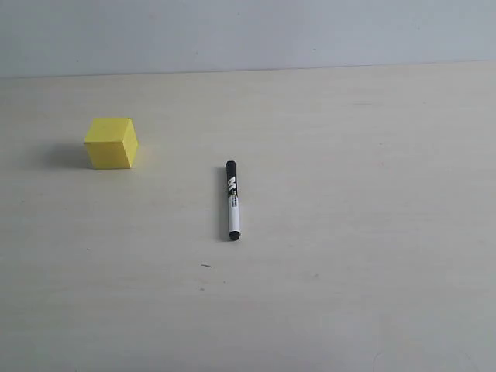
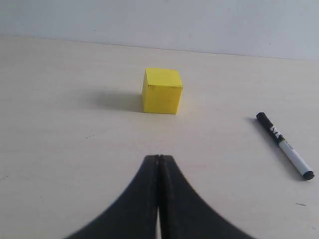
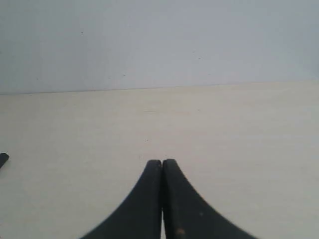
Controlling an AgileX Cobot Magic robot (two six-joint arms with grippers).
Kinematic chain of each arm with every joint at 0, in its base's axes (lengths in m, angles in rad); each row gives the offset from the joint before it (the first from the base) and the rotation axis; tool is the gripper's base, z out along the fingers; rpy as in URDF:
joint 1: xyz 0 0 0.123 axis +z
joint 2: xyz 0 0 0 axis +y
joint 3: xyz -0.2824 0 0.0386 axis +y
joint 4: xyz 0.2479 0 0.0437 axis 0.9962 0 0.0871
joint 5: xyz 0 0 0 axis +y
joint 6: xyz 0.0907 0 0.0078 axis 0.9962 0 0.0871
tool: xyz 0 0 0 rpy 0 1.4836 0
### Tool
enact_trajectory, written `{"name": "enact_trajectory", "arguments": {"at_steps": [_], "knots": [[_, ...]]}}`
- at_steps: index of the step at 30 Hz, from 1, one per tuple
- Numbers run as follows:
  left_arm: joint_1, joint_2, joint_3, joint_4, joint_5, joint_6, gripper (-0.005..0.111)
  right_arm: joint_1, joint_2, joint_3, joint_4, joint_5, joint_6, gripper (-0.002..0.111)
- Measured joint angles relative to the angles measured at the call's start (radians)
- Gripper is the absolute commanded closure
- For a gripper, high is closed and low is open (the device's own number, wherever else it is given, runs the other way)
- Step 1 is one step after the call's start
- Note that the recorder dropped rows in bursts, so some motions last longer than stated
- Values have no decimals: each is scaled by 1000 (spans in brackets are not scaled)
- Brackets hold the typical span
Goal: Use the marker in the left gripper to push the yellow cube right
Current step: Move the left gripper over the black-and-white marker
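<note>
The yellow cube [image 1: 111, 142] sits on the pale table at the left of the exterior view, and the left wrist view has it [image 2: 161, 90] straight ahead of my left gripper [image 2: 159, 157]. That gripper is shut with nothing in it, a short way back from the cube. The marker [image 1: 232, 200] lies flat near the table's middle, black cap end pointing away, right of the cube. It lies loose [image 2: 284, 145] off to the side of the left gripper. My right gripper [image 3: 162, 162] is shut and empty; only the marker's tip [image 3: 3, 160] shows at the edge of its view. Neither gripper appears in the exterior view.
The cream table [image 1: 349, 232] meets a pale grey wall [image 1: 248, 31] at the back. A tiny dark speck [image 1: 206, 266] lies in front of the marker.
</note>
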Motion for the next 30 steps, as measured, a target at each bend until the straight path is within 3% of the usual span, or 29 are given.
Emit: {"name": "enact_trajectory", "arguments": {"at_steps": [19,21,24,30], "knots": [[0,0,0,0,0,0,107,0,0,0,0,0,0,108],[0,0,0,41,-9,70,107,0,0,0,0,0,0,108],[0,0,0,62,-81,130,107,0,0,0,0,0,0,108],[0,0,0,-123,-423,-130,107,0,0,0,0,0,0,108]]}}
